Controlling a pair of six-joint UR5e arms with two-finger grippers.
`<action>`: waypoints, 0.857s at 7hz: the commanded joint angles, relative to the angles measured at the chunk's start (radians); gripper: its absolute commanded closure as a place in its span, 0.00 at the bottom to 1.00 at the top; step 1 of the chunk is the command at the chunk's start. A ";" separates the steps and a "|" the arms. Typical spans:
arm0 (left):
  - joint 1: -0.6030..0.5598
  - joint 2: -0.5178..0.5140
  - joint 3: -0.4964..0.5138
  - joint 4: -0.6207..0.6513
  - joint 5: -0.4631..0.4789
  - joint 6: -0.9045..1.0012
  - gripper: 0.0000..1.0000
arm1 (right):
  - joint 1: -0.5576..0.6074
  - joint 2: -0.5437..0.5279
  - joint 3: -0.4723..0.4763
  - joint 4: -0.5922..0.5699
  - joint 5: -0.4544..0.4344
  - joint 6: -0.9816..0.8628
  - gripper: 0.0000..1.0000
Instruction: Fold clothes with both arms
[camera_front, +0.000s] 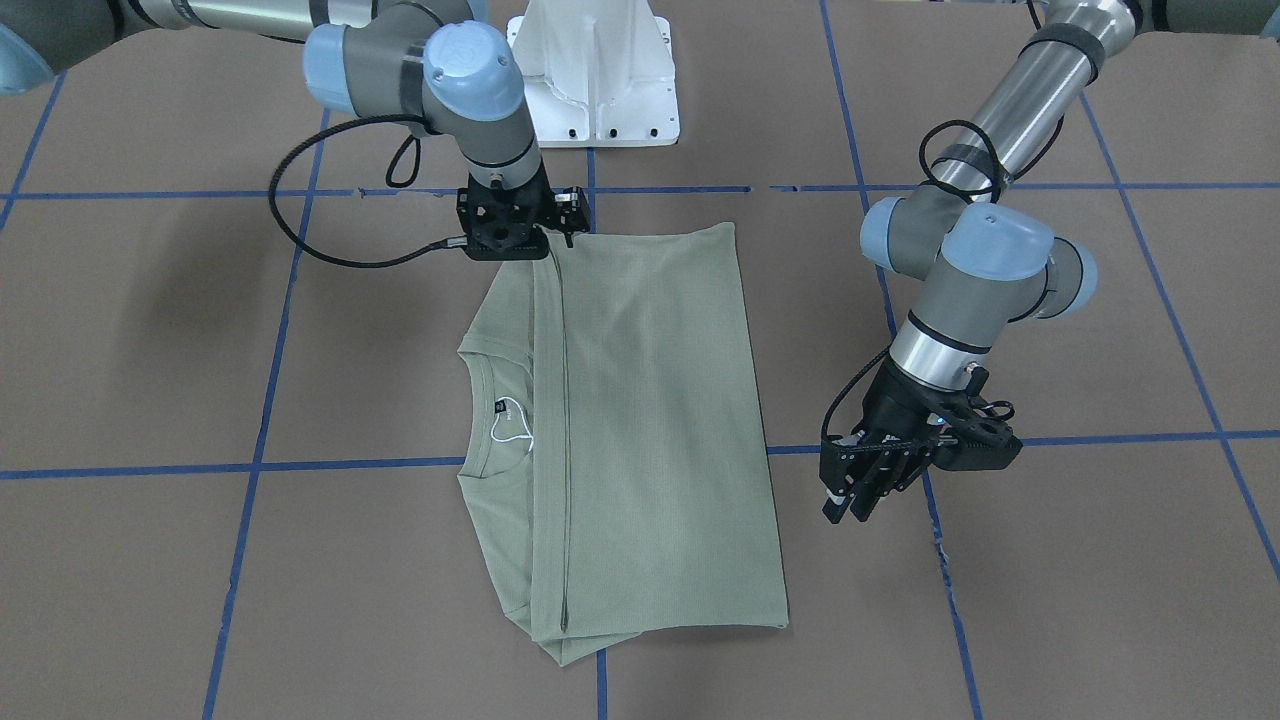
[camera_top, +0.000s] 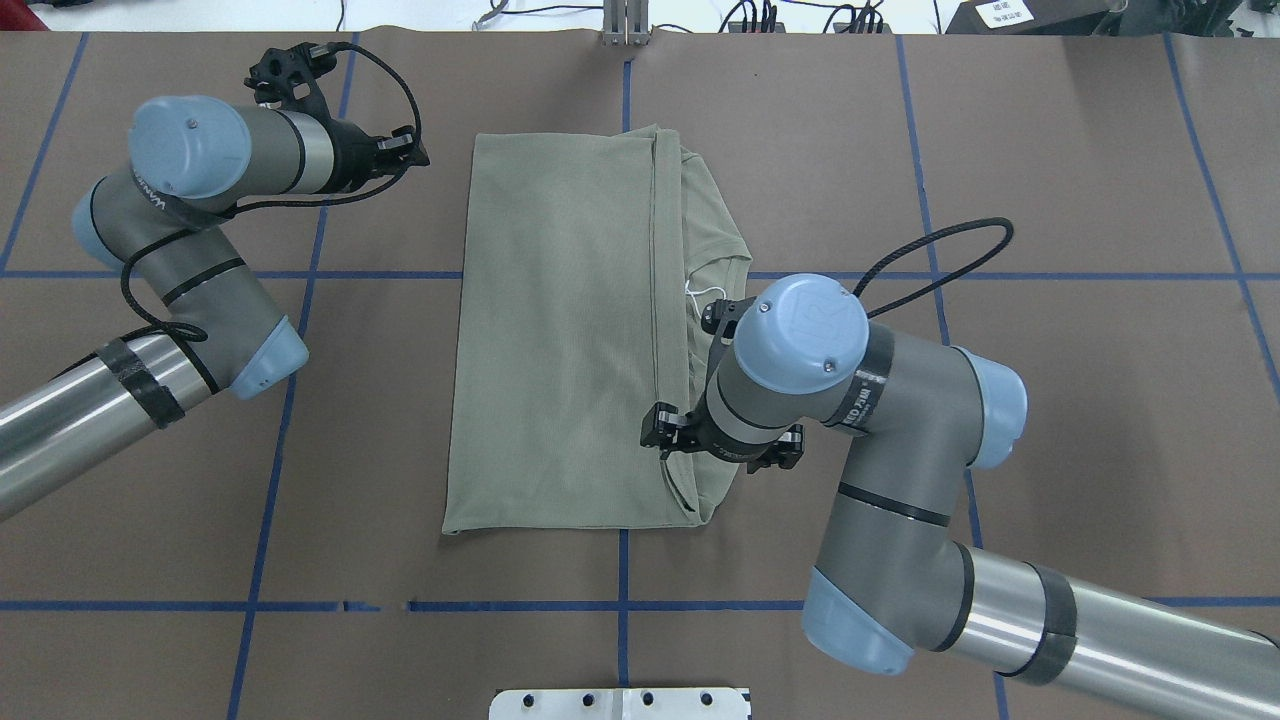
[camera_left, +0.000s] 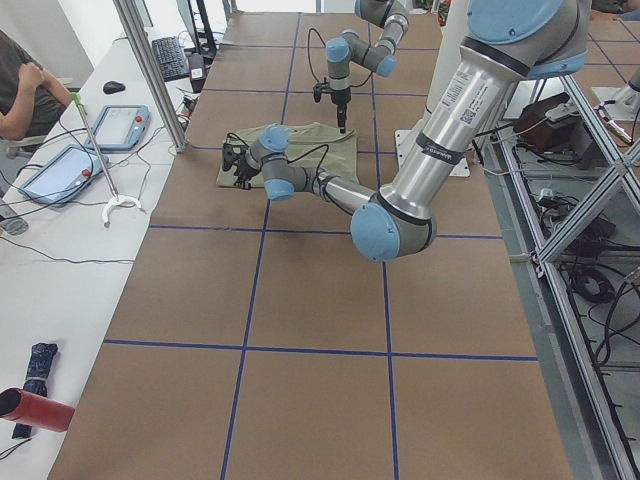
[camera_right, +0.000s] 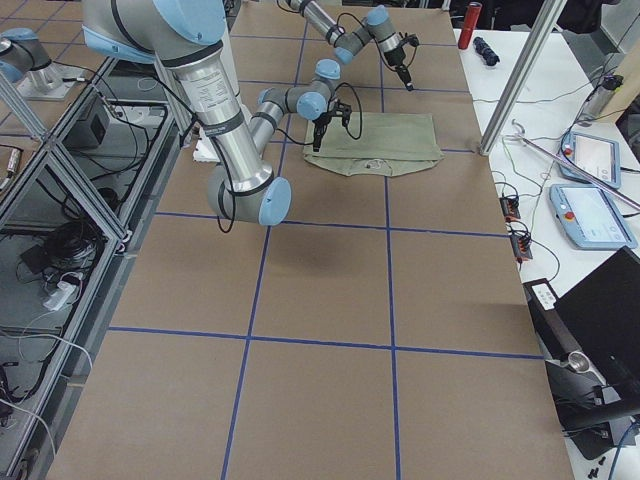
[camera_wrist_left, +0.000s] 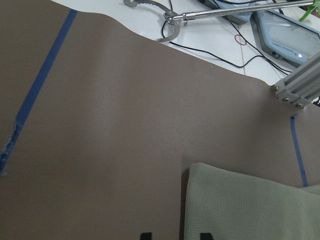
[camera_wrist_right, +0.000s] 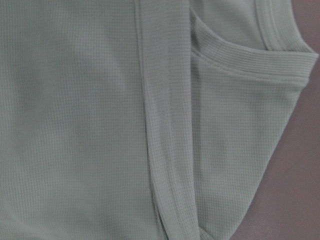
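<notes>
Brown paper-covered worktop (camera_top: 1050, 400) with a blue tape grid; white pedestal base (camera_front: 600, 80) at the robot's side. Sage-green knit shirt (camera_top: 560, 330) lies flat mid-worktop, folded into a long rectangle, one panel lapped over with its seam edge running the length of the garment. Round neck faces the robot's right, with the dark neck label (camera_front: 500, 407) and white string tag (camera_front: 515, 425) showing just beside the lapped edge. Right claw (camera_front: 515, 238) points straight down at the end of that lapped edge nearest the robot, can't tell whether it touches the cloth. Its fingertips are hidden under the wrist and missing from its own camera, which only sees knit fabric close up, so can't tell whether it's apart or pinching. Left claw (camera_front: 850, 500) is off the shirt, near the far hem corner on the robot's left, over bare worktop. Its fingertips are spread with a gap between them, holding nothing.
</notes>
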 joint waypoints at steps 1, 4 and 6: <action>0.000 0.004 -0.001 -0.001 0.000 -0.002 0.57 | -0.014 0.069 -0.059 -0.140 -0.004 -0.148 0.00; 0.005 0.004 -0.020 0.001 0.000 -0.023 0.57 | -0.030 0.058 -0.108 -0.142 -0.007 -0.202 0.00; 0.009 0.032 -0.055 0.002 0.000 -0.028 0.57 | -0.031 0.034 -0.100 -0.142 -0.007 -0.205 0.00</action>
